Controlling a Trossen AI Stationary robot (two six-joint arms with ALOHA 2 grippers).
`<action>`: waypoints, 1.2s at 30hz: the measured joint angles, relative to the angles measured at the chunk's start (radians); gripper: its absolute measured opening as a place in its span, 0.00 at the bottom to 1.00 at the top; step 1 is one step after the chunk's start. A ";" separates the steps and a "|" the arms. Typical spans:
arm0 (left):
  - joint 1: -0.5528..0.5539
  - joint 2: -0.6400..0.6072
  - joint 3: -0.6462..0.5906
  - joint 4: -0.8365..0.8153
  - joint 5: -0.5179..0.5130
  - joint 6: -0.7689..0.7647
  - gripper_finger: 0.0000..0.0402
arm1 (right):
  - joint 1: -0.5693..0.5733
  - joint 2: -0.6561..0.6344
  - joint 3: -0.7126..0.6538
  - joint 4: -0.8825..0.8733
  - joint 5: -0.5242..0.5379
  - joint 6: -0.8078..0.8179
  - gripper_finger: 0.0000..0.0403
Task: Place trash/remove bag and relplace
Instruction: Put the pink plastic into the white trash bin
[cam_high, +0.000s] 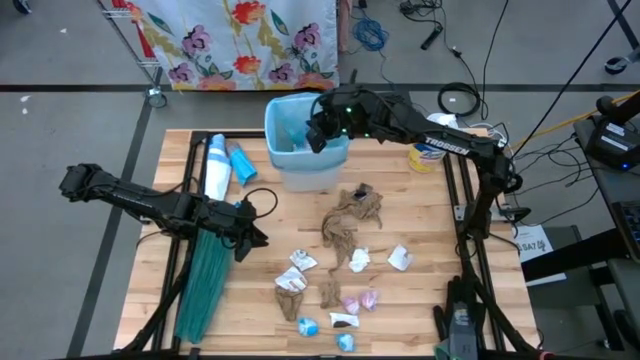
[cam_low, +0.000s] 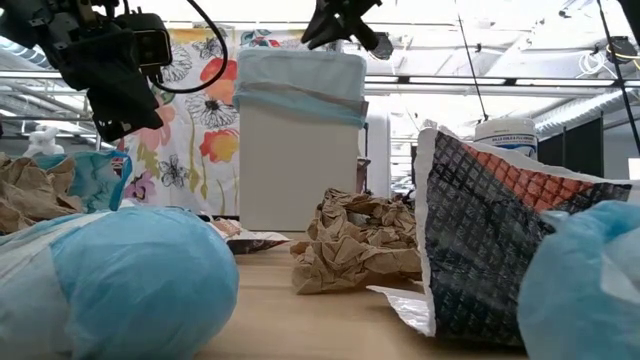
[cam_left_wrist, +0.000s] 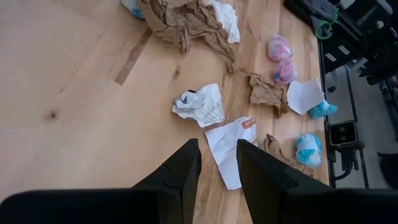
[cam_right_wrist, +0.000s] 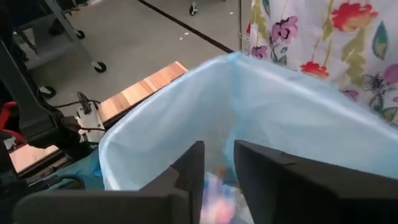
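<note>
**Trash still litters the table beside the lined bin**

Bin (cam_high: 305, 150) with pale-blue bag (cam_right_wrist: 298, 118) stands at the table's (cam_high: 170, 310) far edge. Right tool (cam_high: 318, 135) hovers over it, released and empty; left tool (cam_high: 252, 232) likewise. Trash (cam_high: 352, 215) scattered: thin scraps may slip a pinch.

Two matte black jointed arms, the right arm (cam_high: 440, 140) lettered "TROSSEN" in white, green lights glowing near its wrist; blunt black fingers (cam_left_wrist: 180, 177).

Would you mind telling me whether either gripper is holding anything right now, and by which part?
Nothing is held. The right gripper is open and empty above the bag; the left gripper is open and empty over the table.
</note>
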 joint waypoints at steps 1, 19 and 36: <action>0.000 0.000 0.000 0.000 -0.007 0.000 0.27 | -0.004 -0.004 0.000 -0.018 0.000 0.000 0.23; 0.000 0.003 0.000 0.038 -0.086 0.040 0.27 | 0.196 -0.259 -0.001 -0.726 0.064 0.419 0.23; -0.002 0.003 0.000 0.085 -0.103 0.135 0.27 | 0.775 -0.238 -0.423 -0.513 0.148 1.153 0.22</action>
